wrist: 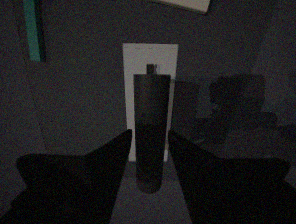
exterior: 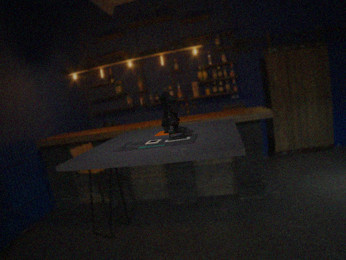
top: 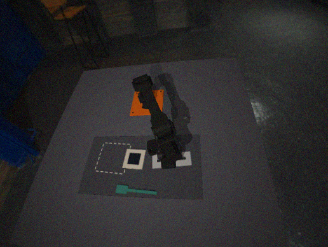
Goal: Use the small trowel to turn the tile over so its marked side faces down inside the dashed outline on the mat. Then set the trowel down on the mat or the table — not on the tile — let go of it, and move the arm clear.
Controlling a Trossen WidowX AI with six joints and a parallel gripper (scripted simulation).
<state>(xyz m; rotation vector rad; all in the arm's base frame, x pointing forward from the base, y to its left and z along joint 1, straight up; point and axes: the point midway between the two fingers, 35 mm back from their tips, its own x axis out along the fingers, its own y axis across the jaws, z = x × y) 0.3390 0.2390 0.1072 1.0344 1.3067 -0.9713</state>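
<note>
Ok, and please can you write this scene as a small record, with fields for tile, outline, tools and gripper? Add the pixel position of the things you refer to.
tile (top: 134,158) (exterior: 153,141) (wrist: 192,4): dark square facing up
dashed outline (top: 96,171): left of the tile in the top view; tile overlaps its right edge
teal tool (top: 136,191) (exterior: 151,146) (wrist: 34,30): lying on the mat (top: 178,188) (exterior: 131,145) (wrist: 85,90)
white-plated tool (top: 185,159) (exterior: 186,139) (wrist: 130,60): dark handle between the jaws
gripper (top: 170,159) (exterior: 172,134) (wrist: 150,133): grip unclear
turning: not done

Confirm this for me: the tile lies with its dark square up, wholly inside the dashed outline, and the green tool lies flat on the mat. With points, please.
Not wholly inside: the top view shows the tile (top: 134,158) (exterior: 153,142) (wrist: 192,5) across the right side of the dashed outline (top: 109,172), mostly outside it. Its dark square is up, and the green tool (top: 140,191) (exterior: 151,147) (wrist: 34,30) lies flat on the mat (top: 95,181) (exterior: 192,141) (wrist: 85,100).
</note>
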